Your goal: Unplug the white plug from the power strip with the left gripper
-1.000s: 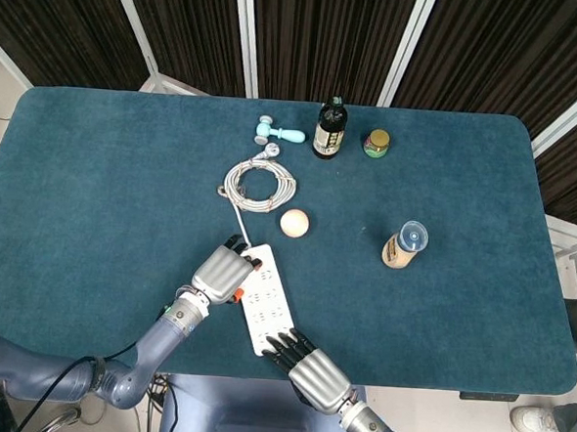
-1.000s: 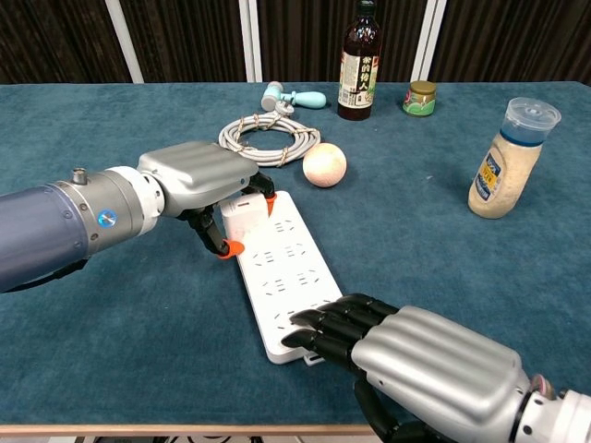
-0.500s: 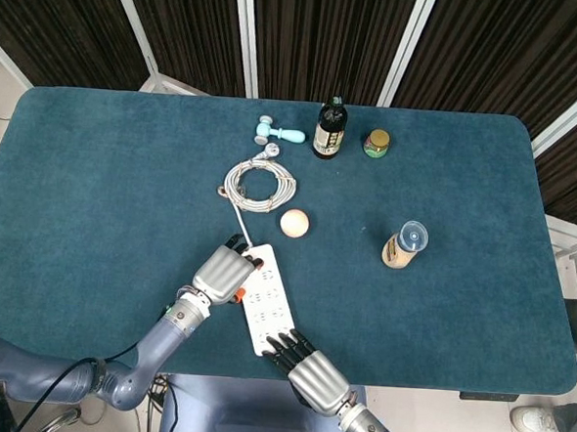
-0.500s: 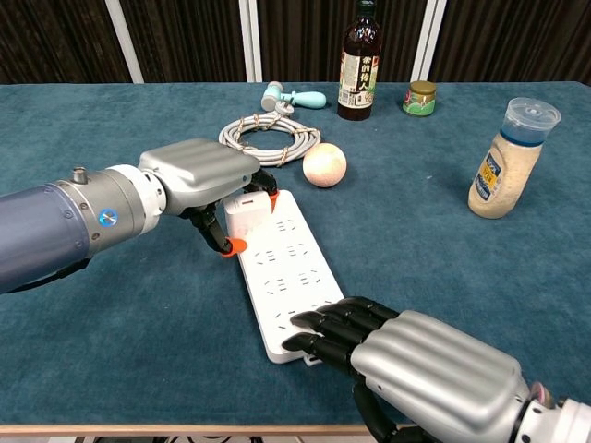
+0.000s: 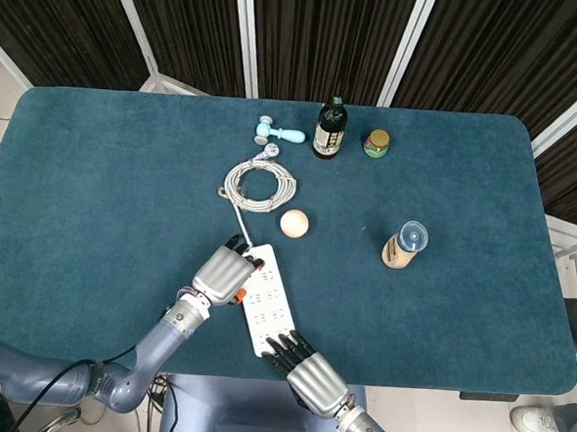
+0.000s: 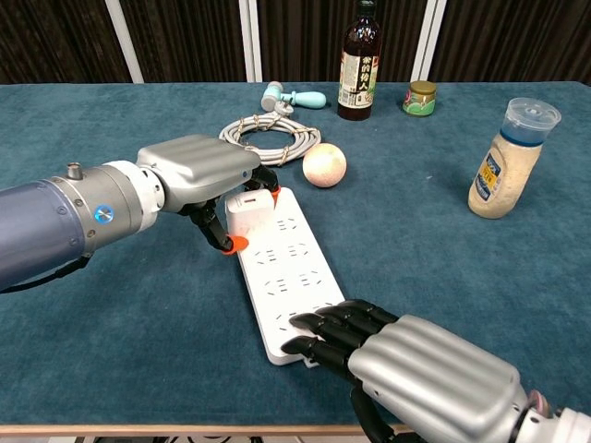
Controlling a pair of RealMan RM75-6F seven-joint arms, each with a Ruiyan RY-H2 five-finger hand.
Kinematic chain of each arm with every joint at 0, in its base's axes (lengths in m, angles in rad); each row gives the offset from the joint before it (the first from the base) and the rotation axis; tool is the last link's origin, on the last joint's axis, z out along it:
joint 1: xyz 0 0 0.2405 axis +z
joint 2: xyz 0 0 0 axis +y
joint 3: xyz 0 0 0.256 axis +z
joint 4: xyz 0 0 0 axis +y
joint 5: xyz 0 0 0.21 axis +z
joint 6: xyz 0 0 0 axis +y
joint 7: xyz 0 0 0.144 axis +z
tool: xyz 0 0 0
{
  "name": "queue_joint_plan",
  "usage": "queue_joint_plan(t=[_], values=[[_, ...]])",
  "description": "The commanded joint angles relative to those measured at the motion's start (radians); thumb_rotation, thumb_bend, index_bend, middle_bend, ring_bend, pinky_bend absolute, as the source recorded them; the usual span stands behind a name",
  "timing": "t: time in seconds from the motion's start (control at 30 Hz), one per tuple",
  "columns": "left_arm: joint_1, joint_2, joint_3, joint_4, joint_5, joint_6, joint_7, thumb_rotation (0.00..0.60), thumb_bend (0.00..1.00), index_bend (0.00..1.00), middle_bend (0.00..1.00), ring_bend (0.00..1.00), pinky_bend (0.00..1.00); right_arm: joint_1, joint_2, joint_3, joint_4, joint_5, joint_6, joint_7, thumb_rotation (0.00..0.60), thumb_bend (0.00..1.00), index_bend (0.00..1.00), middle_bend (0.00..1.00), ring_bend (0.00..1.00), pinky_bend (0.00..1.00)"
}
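Power strip (image 6: 282, 274) lies near table (image 5: 94, 185) front edge, long axis running away from robot. Left hand (image 6: 199, 175) pinches white plug (image 6: 251, 214) at far end; right hand (image 6: 406, 365), fingers flat together, presses near end.

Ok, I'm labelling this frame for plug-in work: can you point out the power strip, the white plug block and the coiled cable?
power strip (image 6: 291, 277), chest view, on its white top face mid-length.
white plug block (image 6: 251, 214), chest view, on its front face.
coiled cable (image 5: 258, 186), head view, on the coil's near loops.
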Motion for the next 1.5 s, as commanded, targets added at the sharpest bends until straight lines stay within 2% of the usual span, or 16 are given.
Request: queue_joint_plan(t=[0.03, 0.53, 1.0, 1.5], values=[[0.000, -0.004, -0.002, -0.003, 0.000, 0.000, 0.001, 0.600, 0.33, 0.72, 0.71, 0.23, 0.12, -0.002, -0.002, -0.002, -0.001, -0.002, 0.001, 0.000, 0.600, 0.94, 0.11, 0.07, 0.05, 0.10], [0.001, -0.006, -0.004, -0.022, 0.016, 0.006, 0.014, 0.600, 0.34, 0.74, 0.73, 0.25, 0.12, -0.006, -0.005, -0.005, -0.001, -0.003, 0.000, -0.001, 0.600, 0.93, 0.11, 0.07, 0.05, 0.10], [0.051, 0.047, 0.042, -0.053, 0.064, 0.028, -0.020, 0.600, 0.34, 0.74, 0.74, 0.25, 0.12, -0.010, -0.006, -0.009, 0.000, -0.001, -0.002, 0.001, 0.600, 0.94, 0.11, 0.07, 0.05, 0.10], [0.039, -0.005, -0.009, -0.032, 0.049, 0.032, -0.006, 0.600, 0.34, 0.76, 0.75, 0.26, 0.12, -0.013, -0.012, -0.010, 0.003, -0.003, -0.005, -0.003, 0.600, 0.94, 0.11, 0.07, 0.05, 0.10]])
